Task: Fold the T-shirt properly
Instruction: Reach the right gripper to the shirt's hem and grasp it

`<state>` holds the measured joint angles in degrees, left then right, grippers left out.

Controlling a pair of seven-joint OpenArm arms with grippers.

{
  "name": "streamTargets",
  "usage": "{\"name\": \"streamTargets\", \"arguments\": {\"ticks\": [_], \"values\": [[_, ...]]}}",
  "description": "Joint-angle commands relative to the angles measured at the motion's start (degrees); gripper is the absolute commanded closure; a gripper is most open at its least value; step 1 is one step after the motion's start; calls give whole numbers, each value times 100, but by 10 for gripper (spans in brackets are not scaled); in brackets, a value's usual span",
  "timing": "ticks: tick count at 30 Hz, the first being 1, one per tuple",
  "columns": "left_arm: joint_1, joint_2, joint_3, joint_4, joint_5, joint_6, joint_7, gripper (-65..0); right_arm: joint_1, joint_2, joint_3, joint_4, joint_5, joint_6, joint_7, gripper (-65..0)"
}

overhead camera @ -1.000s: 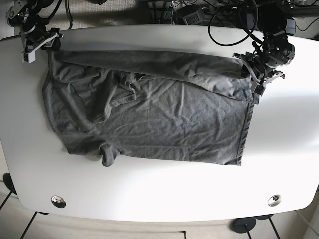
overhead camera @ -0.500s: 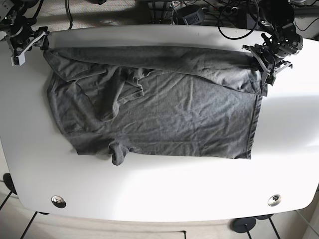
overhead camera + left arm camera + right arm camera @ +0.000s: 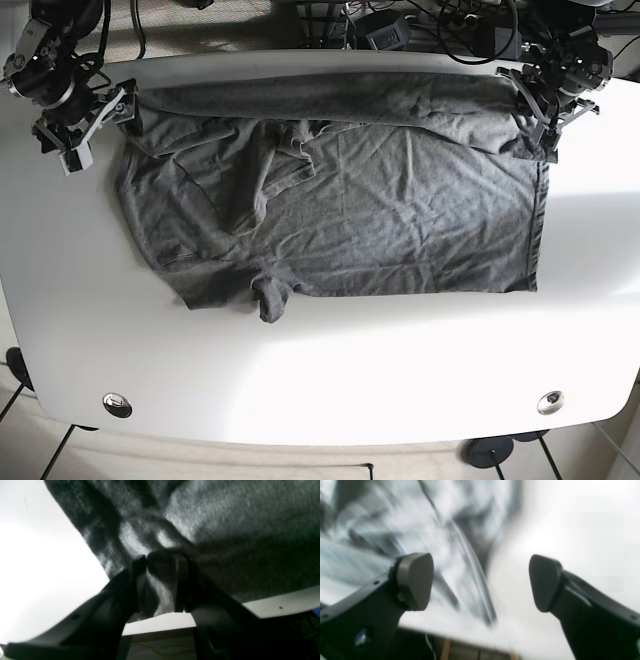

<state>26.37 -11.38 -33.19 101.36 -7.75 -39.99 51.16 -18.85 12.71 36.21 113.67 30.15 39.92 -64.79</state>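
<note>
A dark grey T-shirt (image 3: pixel 380 210) lies spread on the white table (image 3: pixel 330 380), its top edge folded over along the far side and one sleeve bunched at the front left. My left gripper (image 3: pixel 537 112) is at the shirt's far right corner. In the left wrist view it (image 3: pixel 158 562) is shut on a pinch of the grey cloth (image 3: pixel 237 530). My right gripper (image 3: pixel 98 128) is at the shirt's far left corner. In the right wrist view it (image 3: pixel 480 580) is wide open and empty, with the blurred shirt (image 3: pixel 395 517) under its left finger.
Two round metal discs (image 3: pixel 117 404) (image 3: pixel 550 402) are set in the table near its front edge. Cables and dark equipment (image 3: pixel 400 25) sit behind the far edge. Bare table lies in front of the shirt and to its right.
The shirt has slid right and toward the far edge. My left gripper moved farther back, still holding cloth. My right gripper has let go of the left corner and moved nearer.
</note>
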Motion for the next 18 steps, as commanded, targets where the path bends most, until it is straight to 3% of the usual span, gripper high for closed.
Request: {"name": "streamTargets", "arguments": {"ticks": [1, 7, 12, 18], "values": [[22, -54, -26, 84, 32, -1, 23, -151, 377, -89, -302, -127, 57, 8, 22, -569], [22, -54, -35, 92, 14, -1, 23, -151, 1766, -256, -1911, -1375, 57, 8, 242, -569], [-4, -45, -35, 92, 6, -1, 23, -151, 2610, -220, -2403, -2914, 57, 8, 734, -569], [-13, -45, -8, 92, 6, -1, 23, -150, 2857, -212, -2869, -3556, 57, 8, 1227, -568]]}}
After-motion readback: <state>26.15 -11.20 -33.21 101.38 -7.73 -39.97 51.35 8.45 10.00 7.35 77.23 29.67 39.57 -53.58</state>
